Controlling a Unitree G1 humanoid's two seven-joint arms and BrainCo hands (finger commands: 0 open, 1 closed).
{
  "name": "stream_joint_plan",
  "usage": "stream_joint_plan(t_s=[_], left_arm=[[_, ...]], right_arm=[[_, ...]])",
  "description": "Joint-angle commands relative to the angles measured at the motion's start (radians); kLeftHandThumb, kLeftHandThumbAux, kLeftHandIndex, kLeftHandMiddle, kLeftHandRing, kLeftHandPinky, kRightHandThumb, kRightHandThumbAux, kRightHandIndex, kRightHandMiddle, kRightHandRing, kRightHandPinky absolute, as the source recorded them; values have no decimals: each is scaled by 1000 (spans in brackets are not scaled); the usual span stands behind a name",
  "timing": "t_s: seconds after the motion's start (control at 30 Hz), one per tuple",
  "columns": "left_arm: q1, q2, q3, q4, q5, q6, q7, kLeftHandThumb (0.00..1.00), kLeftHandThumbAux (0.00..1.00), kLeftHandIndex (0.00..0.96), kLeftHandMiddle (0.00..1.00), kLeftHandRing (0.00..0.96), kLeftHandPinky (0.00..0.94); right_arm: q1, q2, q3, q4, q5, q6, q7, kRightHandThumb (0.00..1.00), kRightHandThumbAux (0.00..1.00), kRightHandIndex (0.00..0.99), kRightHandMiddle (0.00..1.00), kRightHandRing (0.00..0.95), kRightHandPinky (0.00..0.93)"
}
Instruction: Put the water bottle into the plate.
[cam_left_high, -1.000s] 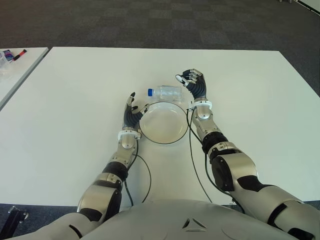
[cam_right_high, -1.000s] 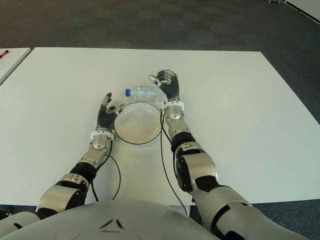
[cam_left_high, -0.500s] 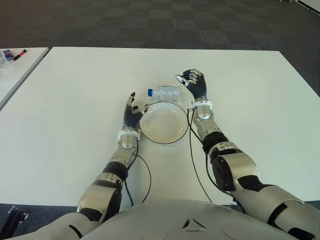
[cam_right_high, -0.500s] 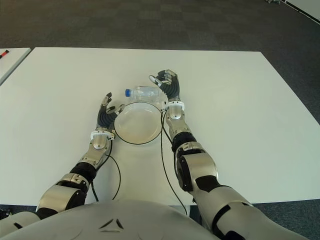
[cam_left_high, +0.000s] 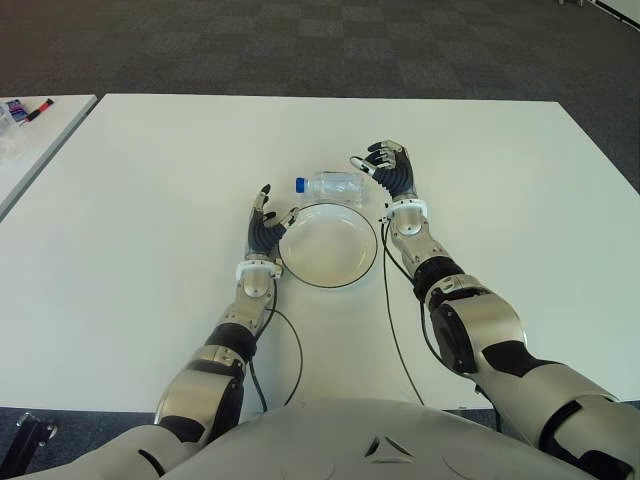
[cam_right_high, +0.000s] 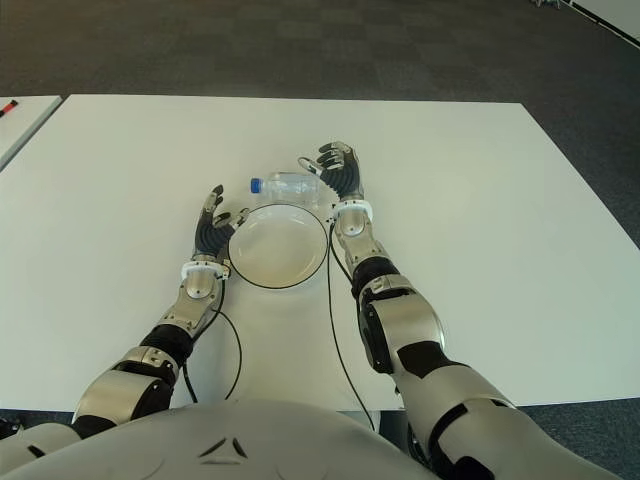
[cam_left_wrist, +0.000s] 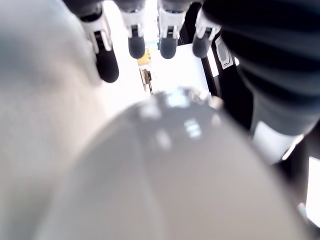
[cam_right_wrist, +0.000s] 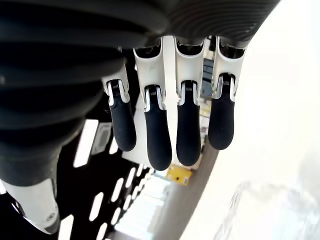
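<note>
A clear water bottle (cam_left_high: 334, 185) with a blue cap lies on its side on the white table (cam_left_high: 150, 180), just beyond the far rim of the white plate (cam_left_high: 328, 245). My right hand (cam_left_high: 388, 168) hovers at the bottle's right end, fingers partly curled and holding nothing; the bottle's clear body (cam_right_wrist: 265, 210) shows below the fingers in the right wrist view. Beside the plate's left rim stands my left hand (cam_left_high: 265, 222), fingers extended, with the plate (cam_left_wrist: 165, 170) filling its wrist view.
A second white table (cam_left_high: 30, 140) stands at the far left with small items on it. Black cables run from both wrists toward my body. Dark carpet lies beyond the table's far edge.
My right hand has shifted slightly and tilted toward the bottle. The bottle, plate and left hand have not moved.
</note>
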Motion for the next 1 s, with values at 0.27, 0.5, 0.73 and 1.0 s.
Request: stream_joint_plan(t_s=[0.27, 0.5, 0.73, 1.0], left_arm=[[89, -44, -22, 82, 10, 45, 5, 255, 626, 25, 0, 0, 0], [92, -49, -27, 80, 19, 43, 13, 242, 625, 22, 0, 0, 0], [93, -55, -32, 79, 28, 38, 20, 233, 620, 18, 0, 0, 0], [96, -61, -37, 79, 36, 31, 27, 231, 621, 18, 1, 0, 0]], right_arm=[[-105, -60, 122, 70, -150, 52, -148, 947, 659, 382, 513, 521, 539], [-131, -80, 153, 85, -182, 75, -162, 945, 662, 378, 502, 503, 492], [-143, -100, 173, 98, -193, 73, -139, 944, 664, 377, 505, 478, 451], [-146, -118, 193, 105, -203, 69, -122, 944, 665, 375, 511, 467, 440]])
